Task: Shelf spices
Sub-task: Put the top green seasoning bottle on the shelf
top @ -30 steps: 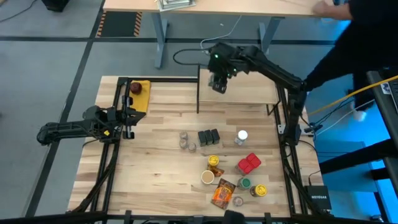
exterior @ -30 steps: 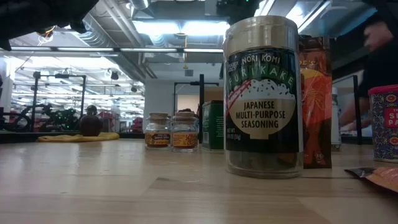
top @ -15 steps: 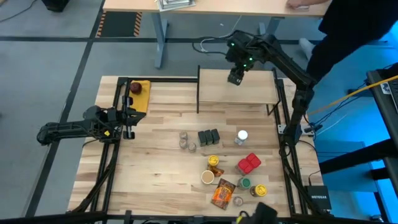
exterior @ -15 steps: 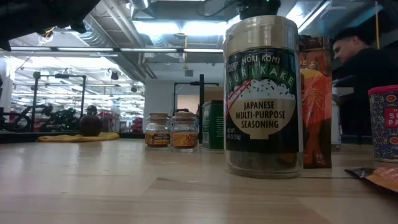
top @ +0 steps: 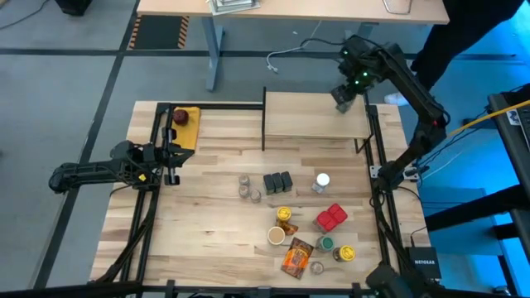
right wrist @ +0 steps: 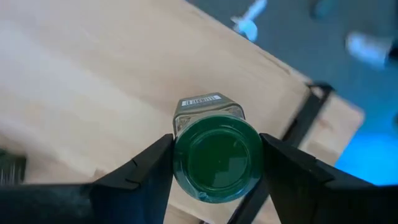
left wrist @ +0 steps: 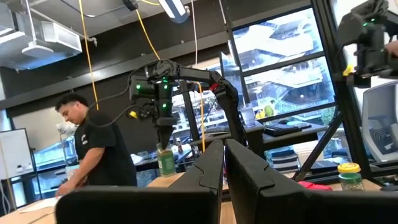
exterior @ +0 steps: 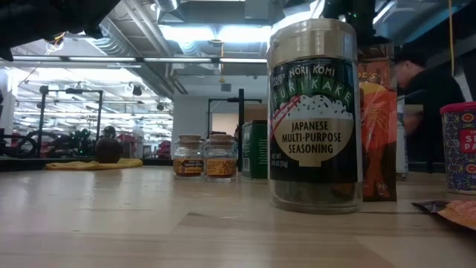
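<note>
A: Where does the right gripper (top: 344,98) stand, taking the pale wood rectangular shelf on its thin black frame (top: 310,120) as the mark?

B: Above the shelf's far right corner. Its two dark fingers (right wrist: 146,163) clasp a square-shouldered glass jar with a round green lid (right wrist: 216,157) by the sides, just under the lid. A white label strip shows on the jar's shoulder; what is inside cannot be seen, since the lid covers it. In the left wrist view the same jar (left wrist: 165,161) hangs upright from that gripper, with a green band round its body.

A: And the other spices?

B: All on the plank tabletop in front of the shelf. Nearest it stand three dark rectangular tins (top: 278,183) side by side, with three small clear jars (top: 245,184) to their left and a white-lidded jar (top: 322,180) to their right. Farther from the shelf are two red boxes (top: 331,217), touching, a yellow-lidded jar (top: 284,214), a tan-lidded jar (top: 276,236) and an orange packet (top: 296,256) lying flat. The low view shows a tall clear jar labelled as Japanese seasoning (exterior: 314,115), filled with dark flakes.

A: The left gripper (top: 174,159)?

B: Clenched with nothing in it, well to the shelf's left over the tabletop.
</note>
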### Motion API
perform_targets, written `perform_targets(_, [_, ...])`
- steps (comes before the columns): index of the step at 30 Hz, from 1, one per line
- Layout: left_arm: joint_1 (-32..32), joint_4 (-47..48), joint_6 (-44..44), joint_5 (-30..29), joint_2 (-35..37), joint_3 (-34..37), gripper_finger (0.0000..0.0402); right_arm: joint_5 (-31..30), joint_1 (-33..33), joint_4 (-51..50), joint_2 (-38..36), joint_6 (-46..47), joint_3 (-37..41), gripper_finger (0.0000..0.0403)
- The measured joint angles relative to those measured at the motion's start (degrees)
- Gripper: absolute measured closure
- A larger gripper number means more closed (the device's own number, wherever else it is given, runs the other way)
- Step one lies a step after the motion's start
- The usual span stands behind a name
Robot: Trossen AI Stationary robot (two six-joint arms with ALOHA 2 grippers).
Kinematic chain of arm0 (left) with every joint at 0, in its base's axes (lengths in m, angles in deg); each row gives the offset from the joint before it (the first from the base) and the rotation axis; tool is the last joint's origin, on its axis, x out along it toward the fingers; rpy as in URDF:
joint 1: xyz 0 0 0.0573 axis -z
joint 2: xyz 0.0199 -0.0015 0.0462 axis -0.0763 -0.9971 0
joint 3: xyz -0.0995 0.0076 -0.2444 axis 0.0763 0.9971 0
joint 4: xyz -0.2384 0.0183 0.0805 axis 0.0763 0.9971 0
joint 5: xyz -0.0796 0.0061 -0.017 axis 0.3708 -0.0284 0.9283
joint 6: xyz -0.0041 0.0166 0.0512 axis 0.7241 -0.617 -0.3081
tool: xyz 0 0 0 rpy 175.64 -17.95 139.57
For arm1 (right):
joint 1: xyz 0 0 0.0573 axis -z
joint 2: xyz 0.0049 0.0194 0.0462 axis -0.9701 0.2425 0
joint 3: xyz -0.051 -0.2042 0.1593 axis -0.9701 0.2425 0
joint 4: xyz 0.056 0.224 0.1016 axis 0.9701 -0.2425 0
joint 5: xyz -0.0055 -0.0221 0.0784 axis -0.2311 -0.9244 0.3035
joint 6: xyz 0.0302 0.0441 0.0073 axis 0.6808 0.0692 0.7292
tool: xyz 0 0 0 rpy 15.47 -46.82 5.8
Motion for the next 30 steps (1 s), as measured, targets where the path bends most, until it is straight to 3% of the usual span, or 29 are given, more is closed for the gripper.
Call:
perform_targets(11, [-0.02,0.0,0.89,-0.02,-0.02,0.0,0.0391,0.02,5.74,2.9,-0.05,13.19,1.97,0.0182])
perform_targets(30, [0.0,-2.43,0.46,-0.02,0.0,0.0,0.0391,1.58,12.17,4.48,0.43,22.51,1.95,0.0182])
